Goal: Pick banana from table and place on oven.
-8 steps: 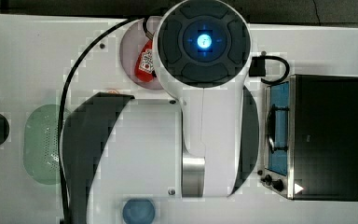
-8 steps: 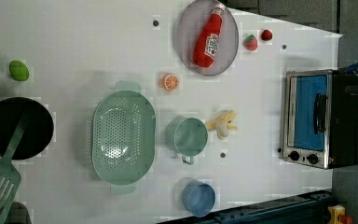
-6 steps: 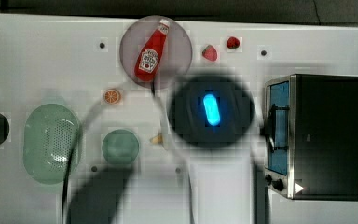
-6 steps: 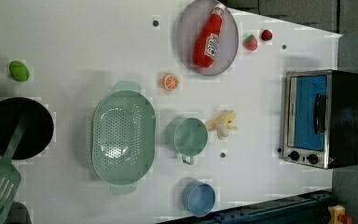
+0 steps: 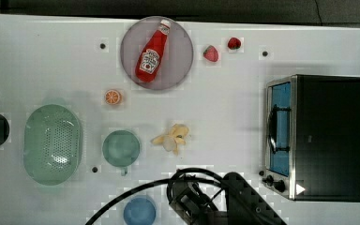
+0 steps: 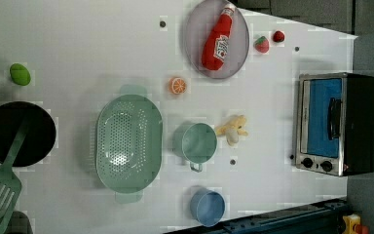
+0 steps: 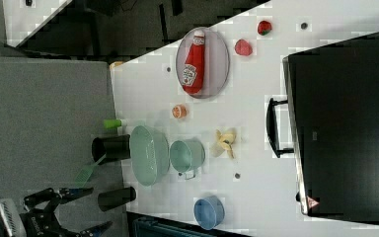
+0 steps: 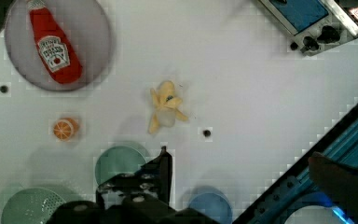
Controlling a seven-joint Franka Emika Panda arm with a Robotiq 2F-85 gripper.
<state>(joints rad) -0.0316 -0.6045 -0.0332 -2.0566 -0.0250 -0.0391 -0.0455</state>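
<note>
White table [image 5: 243, 122], banana [image 5: 171, 138] beside green cup

- A dark grey floor [image 5: 243, 9] runs as a strip along the top edge of the top view.
- In the left view, grey floor [image 6: 370, 195] fills the right side.
- A large grey panel [image 7: 44, 108] takes up the left half of the right view.
- A blue metal rail [image 6: 282, 222] borders the lower edge of the left view.
- Light is even and soft.
</note>
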